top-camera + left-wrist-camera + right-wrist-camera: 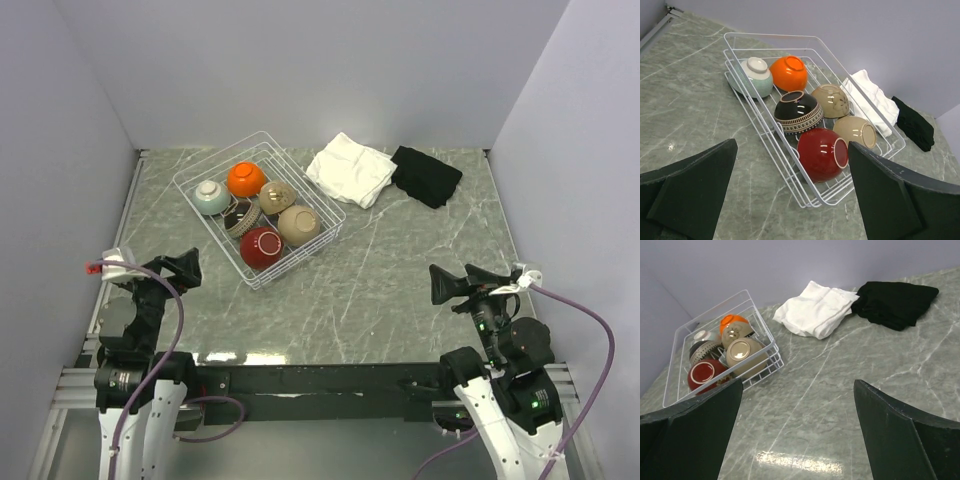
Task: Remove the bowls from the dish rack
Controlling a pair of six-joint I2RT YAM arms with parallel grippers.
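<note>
From above, the white wire dish rack sits askew toward the back left of the marbled green table, with all six bowls inside it. The pale blue-green bowl and the orange bowl are at the far end. The tan bowl and the dark brown bowl are in the middle, and the beige bowl and the red bowl lie nearest the arms. Just to the right of the rack lies a crumpled white cloth, and beside that a black cloth. The left gripper hangs over the near left of the table and the right gripper over the near right, both well apart from the rack and holding nothing. Through the left wrist camera, the two dark fingers stand spread wide, with bare table and the near corner of the rack between them. The bowls there rest foot-up or tipped over, the red one on its side right beside the dark brown one. Through the right wrist camera, that arm's fingers are likewise spread wide and empty, with the rack off to the left and the two cloths at the back.
</note>
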